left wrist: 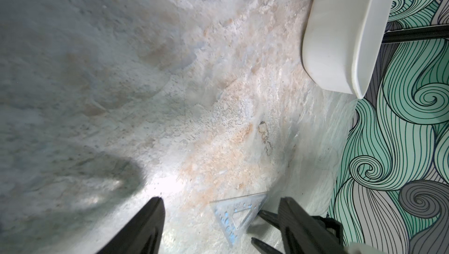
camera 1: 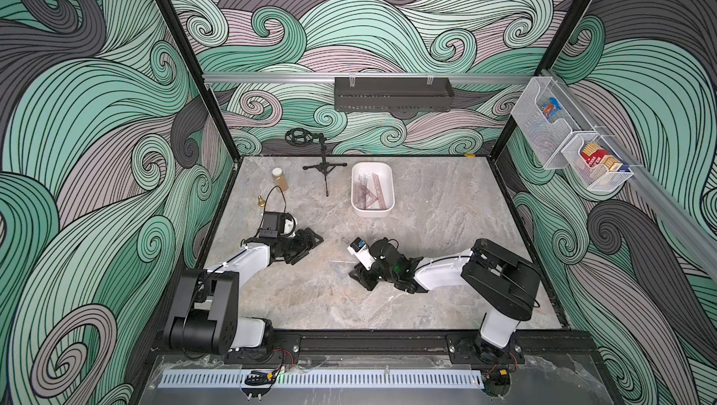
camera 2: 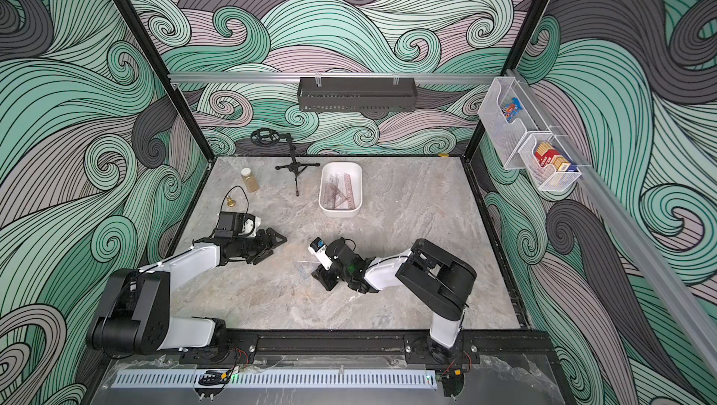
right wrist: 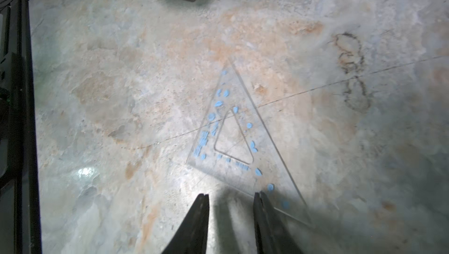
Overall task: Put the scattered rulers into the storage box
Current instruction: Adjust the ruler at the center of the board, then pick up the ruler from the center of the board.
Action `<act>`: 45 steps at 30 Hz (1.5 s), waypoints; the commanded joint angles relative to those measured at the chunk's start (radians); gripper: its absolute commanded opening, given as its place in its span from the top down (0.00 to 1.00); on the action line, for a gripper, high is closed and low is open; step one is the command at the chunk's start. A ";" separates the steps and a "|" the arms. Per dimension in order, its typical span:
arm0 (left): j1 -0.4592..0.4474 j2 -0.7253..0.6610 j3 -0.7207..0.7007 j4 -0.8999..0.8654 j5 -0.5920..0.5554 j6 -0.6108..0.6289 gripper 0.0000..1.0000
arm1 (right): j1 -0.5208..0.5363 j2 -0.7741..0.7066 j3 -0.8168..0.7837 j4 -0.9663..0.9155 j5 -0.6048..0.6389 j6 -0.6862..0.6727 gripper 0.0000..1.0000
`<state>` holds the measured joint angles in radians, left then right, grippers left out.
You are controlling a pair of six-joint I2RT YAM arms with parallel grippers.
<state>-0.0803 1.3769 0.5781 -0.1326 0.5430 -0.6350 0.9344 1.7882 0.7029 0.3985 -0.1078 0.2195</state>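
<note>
A clear triangular set square (right wrist: 240,141) with blue marks, one of the rulers, lies flat on the marble table (camera 1: 446,228); it also shows faintly in both top views (camera 1: 338,267) (camera 2: 304,269) and in the left wrist view (left wrist: 237,213). My right gripper (right wrist: 230,195) (camera 1: 359,278) (camera 2: 324,279) is low at its short edge, jaws narrowly open, one fingertip (right wrist: 261,198) over the square's corner, bare table between the fingers. My left gripper (left wrist: 221,203) (camera 1: 310,242) (camera 2: 273,242) hovers wide open and empty to the left. The white storage box (camera 1: 390,180) (camera 2: 361,186) (left wrist: 340,34) holds several rulers (camera 1: 370,189) (camera 2: 339,191).
A small bottle (camera 1: 280,179), a brass bell (camera 1: 261,201) and a black tripod stand (camera 1: 325,168) stand at the back left of the table. A black shelf (camera 1: 394,93) hangs on the back wall and white wire baskets (camera 1: 543,127) hang on the right wall.
</note>
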 commanded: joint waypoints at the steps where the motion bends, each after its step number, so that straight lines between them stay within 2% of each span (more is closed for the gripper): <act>1: -0.003 0.003 -0.009 0.020 0.003 0.012 0.23 | -0.024 0.044 0.028 -0.051 -0.004 -0.018 0.66; 7: -0.003 -0.053 -0.065 0.016 0.016 -0.017 0.26 | -0.046 0.079 0.083 -0.051 -0.057 -0.021 0.68; 9: -0.004 -0.072 -0.086 0.010 0.026 -0.037 0.29 | -0.071 0.045 0.075 -0.014 -0.137 0.013 0.78; 11: -0.013 -0.094 -0.116 0.007 0.026 -0.060 0.30 | -0.081 0.002 0.024 0.099 -0.199 0.071 0.84; 15: -0.041 -0.110 -0.145 0.015 0.032 -0.088 0.34 | -0.082 0.024 0.020 0.161 -0.219 0.089 0.96; 17: -0.051 -0.104 -0.150 0.010 0.034 -0.091 0.36 | -0.085 0.046 0.031 0.167 -0.231 0.089 0.98; 30: -0.154 -0.069 -0.177 -0.003 -0.004 -0.120 0.38 | -0.108 0.114 0.022 0.166 -0.237 0.085 1.00; 45: -0.189 -0.061 -0.208 0.016 0.010 -0.140 0.38 | -0.108 0.143 0.014 0.149 -0.236 0.083 1.00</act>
<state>-0.2523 1.2877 0.4007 -0.0509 0.5777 -0.7692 0.8299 1.9049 0.7296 0.5678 -0.3351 0.2993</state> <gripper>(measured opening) 0.616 0.042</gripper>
